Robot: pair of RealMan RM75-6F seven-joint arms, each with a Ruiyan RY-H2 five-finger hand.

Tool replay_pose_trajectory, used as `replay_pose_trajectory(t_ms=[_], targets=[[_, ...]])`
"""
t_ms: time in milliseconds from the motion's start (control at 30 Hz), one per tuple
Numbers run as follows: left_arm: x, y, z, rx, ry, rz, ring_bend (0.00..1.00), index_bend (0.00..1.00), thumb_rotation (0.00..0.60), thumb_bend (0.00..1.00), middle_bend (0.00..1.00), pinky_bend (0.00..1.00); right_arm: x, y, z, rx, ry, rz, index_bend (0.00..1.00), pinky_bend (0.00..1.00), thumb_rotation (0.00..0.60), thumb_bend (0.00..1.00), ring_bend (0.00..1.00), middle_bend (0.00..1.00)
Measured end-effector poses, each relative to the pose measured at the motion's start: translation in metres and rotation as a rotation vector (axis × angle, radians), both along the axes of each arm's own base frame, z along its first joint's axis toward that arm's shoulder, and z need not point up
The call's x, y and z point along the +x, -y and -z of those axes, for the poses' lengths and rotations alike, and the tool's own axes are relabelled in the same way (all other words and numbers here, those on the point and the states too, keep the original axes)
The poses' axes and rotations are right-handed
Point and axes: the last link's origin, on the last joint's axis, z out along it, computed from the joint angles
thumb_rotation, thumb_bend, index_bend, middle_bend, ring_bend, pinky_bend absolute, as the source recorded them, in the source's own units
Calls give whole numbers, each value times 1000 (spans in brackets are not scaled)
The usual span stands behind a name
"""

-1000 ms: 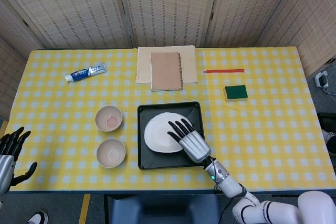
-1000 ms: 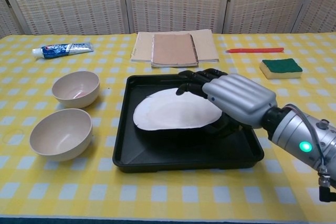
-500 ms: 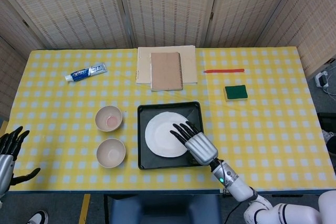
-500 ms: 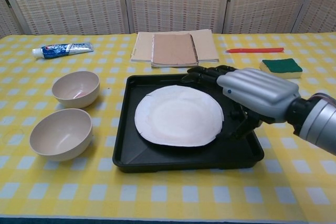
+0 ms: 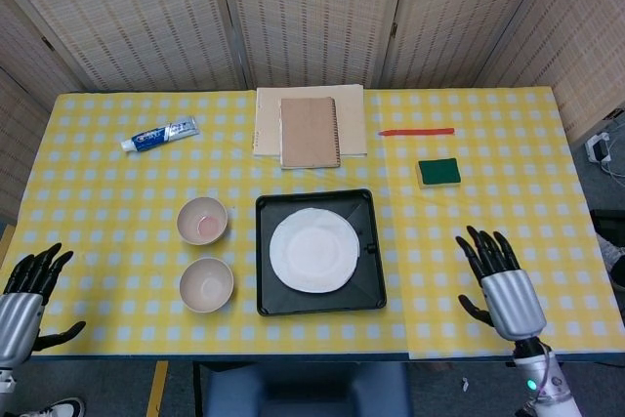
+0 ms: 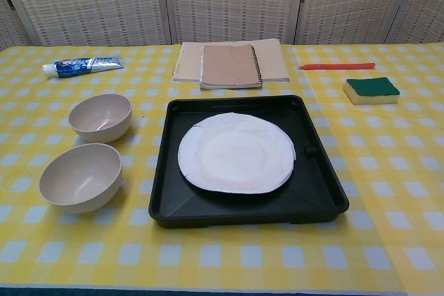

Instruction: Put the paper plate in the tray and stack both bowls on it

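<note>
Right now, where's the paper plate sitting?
The paper plate lies flat inside the black tray near the table's front centre in both views, with the two bowls just to its left on the cloth.

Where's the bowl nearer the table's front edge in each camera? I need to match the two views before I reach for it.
Head view: the nearer bowl sits lower left of centre, left of the black tray.
Chest view: the same bowl is at lower left, left of the tray.
Shared landmark: the paper plate in the tray.

The left hand (image 5: 21,305) is cut off by the head view's edge; toothpaste (image 5: 159,134) lettering is unreadable.
</note>
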Motion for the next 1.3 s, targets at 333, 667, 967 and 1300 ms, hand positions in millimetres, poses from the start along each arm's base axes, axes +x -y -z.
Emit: replay_pose_trajectory(t_ms=[333,667,967,1300], targets=[[17,8,29,-101,-27,61,0,4,600,171,0,64,-29,-29,-40,-41,48,69,0,0,600,251,0,0],[28,9,57,-133,80,189,649,369,600,170,761,799,-30,-28,-36,-20,38,78,0,0,600,250,0,0],[30,-1,97,-133,91,285,896,487,600,213,1000,1000,-33,-22,-31,0,22,99,0,0,600,251,0,0],[39,-23,127,-201,80,270,915,492,600,310,1000,1000,-35,-16,-28,17,24,111,0,0,600,251,0,0]])
